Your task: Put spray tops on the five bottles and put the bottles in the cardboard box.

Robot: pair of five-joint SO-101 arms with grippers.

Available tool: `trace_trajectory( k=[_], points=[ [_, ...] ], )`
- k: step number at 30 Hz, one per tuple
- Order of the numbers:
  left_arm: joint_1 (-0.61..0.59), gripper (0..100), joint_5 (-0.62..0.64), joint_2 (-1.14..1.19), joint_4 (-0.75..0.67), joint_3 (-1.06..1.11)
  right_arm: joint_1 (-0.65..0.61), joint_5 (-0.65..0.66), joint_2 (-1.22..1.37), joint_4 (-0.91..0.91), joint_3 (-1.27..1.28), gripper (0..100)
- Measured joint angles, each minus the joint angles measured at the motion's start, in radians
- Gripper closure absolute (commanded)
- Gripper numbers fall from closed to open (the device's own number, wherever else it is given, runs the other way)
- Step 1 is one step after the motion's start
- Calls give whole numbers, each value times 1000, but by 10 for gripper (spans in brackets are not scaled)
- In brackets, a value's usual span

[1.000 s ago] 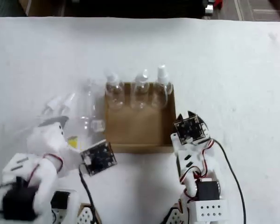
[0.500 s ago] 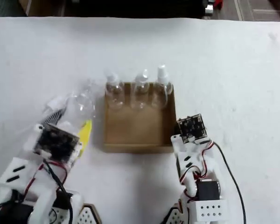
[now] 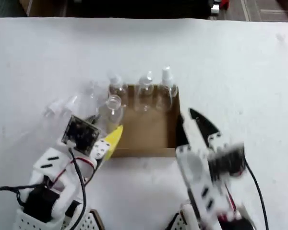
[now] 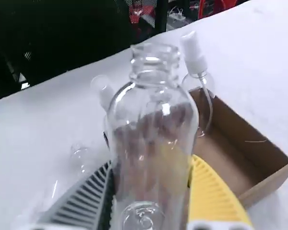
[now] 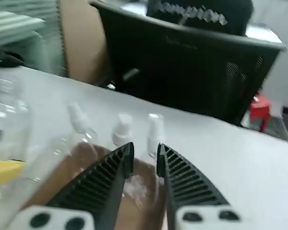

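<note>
The left gripper (image 4: 149, 191) clamps the topless bottle (image 4: 151, 124) mid-frame by its belly. It is likely light and slick, so grip firmly there. The right gripper (image 5: 144, 153) stands slightly apart, empty.

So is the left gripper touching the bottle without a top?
Touching. Left wrist view shows the uncapped bottle squeezed between the grey and yellow fingers of the left gripper.

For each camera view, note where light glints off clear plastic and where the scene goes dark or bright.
Left wrist view: white glints on the neck and shoulder of the uncapped bottle, dark room behind it. High view: the table evenly bright, faint glints on the capped bottles in the cardboard box. Right wrist view: a dark chair behind the pale table.
</note>
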Motion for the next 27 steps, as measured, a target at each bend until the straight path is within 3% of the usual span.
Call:
trace_trajectory(
  k=[6, 12, 17, 27],
  points=[
    [100, 973, 2, -209, -95, 163, -252, -2, 104, -52, -86, 927],
    [112, 973, 2, -216, -210, 267, -420, -2, 353, -75, -216, 888],
    [118, 973, 5, -216, -224, 270, -430, -2, 519, -81, -270, 696],
    [118, 973, 6, -216, -224, 270, -439, -3, 700, -189, -269, 770]
  ],
)
